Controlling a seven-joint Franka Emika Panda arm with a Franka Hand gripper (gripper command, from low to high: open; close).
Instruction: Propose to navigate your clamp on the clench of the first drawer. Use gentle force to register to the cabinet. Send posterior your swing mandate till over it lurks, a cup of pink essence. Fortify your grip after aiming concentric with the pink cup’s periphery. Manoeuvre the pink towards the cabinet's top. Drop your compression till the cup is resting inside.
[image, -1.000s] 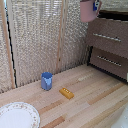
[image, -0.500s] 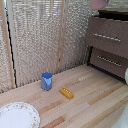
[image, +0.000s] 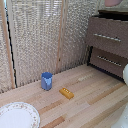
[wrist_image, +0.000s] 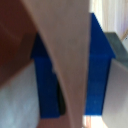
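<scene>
Filling the wrist view, the pink cup (wrist_image: 60, 55) sits between the two blue fingertips (wrist_image: 46, 75) of the clamp (wrist_image: 70, 75), its wall pressed by a pad on each side, so the claw is closed on the cup. The close-up is blurred, so I cannot tell exactly how high on the wall the pads bite. By its look the cup is thin plastic: light, fairly stiff but able to flex, and smooth enough to slip, so a moderate squeeze across its width, somewhere about mid-height, seems the sound hold. In the exterior view the near ground holds a patterned plate (image: 17, 116) at the left edge of the wooden table (image: 95, 107); farther in stand a blue cup (image: 46, 80) and, just to its right, a flat yellow block (image: 66, 93) lying on the boards. Farther still, on the right, is the cabinet (image: 97, 30), with the first drawer (image: 107, 37) and its handle, the clench (image: 106, 37), running level across the front; the drawer looks open. Right at the upper edge of that view a sliver of pink shows above the cabinet's top, probably the cup held aloft there, not yet set down. The cup's long axis seems roughly aligned with the fingers, but which end is its mouth is unclear.
</scene>
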